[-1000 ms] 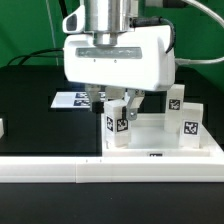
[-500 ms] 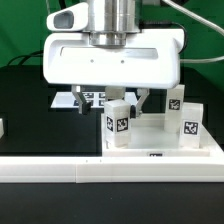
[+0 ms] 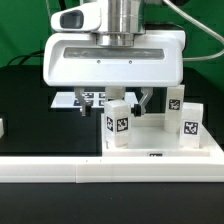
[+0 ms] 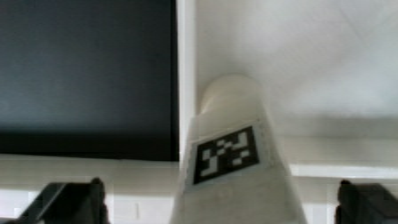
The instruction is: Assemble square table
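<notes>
The square table's white slab (image 3: 160, 142) lies just behind the white border wall. A white tagged leg (image 3: 118, 123) stands upright at its near corner on the exterior view's left. My gripper (image 3: 116, 103) hangs right above this leg, open, with one finger on each side and clear of it. Two more legs (image 3: 190, 125) (image 3: 175, 99) stand on the slab toward the exterior view's right. In the wrist view the leg (image 4: 231, 150) rises between my dark fingertips (image 4: 71, 203), with gaps on both sides, and the slab (image 4: 302, 60) lies beneath it. My gripper (image 4: 217, 205) holds nothing.
The long white border wall (image 3: 100, 171) runs across the front. The marker board (image 3: 72, 100) lies on the black table behind my hand. A small white piece (image 3: 2, 127) shows at the exterior view's left edge.
My fingers, already open, have spread slightly wider. The hand has turned and now looks broader. The leg has stayed upright in place.
</notes>
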